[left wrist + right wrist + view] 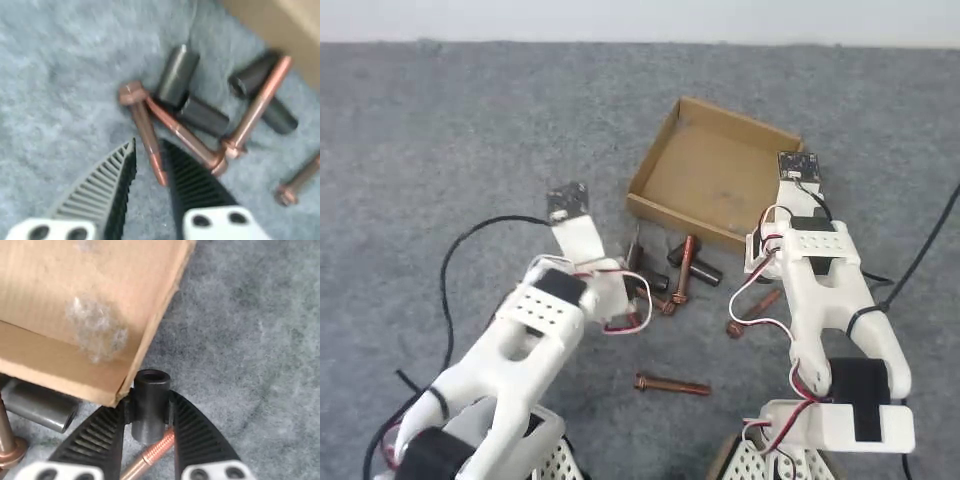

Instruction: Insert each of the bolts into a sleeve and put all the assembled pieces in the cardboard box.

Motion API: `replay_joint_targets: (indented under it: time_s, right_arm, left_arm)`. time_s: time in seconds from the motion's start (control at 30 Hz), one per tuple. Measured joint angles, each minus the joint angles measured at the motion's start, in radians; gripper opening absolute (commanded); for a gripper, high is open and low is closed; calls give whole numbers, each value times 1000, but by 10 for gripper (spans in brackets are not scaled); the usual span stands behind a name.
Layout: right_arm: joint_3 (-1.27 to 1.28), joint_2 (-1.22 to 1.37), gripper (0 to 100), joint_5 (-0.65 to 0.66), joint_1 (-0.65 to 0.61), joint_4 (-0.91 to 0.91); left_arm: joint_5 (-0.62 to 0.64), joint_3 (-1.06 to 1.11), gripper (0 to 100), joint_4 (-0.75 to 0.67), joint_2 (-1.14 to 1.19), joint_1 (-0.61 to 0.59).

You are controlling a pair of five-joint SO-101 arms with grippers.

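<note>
Risking a snag: right end effector (148, 412) clamps 1 upright sleeve (150, 387) just beside the cardboard box (75, 300) corner, so lifting may catch the wall. Left end effector (149, 146) gapes, 1 bolt (142, 120) lying between its tips; an off-centre squeeze may roll it toward the loose sleeves (202, 116) beyond.

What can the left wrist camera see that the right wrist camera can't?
Left wrist view: the left gripper, open astride a copper bolt in the pile. Right wrist view: the right gripper shut on a black sleeve beside the cardboard box corner. Both: that box, grey carpet, loose bolts and dark sleeves.
</note>
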Motion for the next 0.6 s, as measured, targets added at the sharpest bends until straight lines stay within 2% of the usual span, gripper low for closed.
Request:
replay_joint_targets:
  time_s: [0.23, 0.4, 0.6]
  right_arm:
    - [0, 0, 7, 0, 0, 0]
    - [0, 0, 7, 2, 0, 0]
    - [0, 0, 7, 2, 0, 0]
  left_arm:
    - [29, 21, 107, -38, 0, 18]
    - [61, 86, 108, -147, 0, -5]
    - [68, 98, 108, -178, 0, -38]
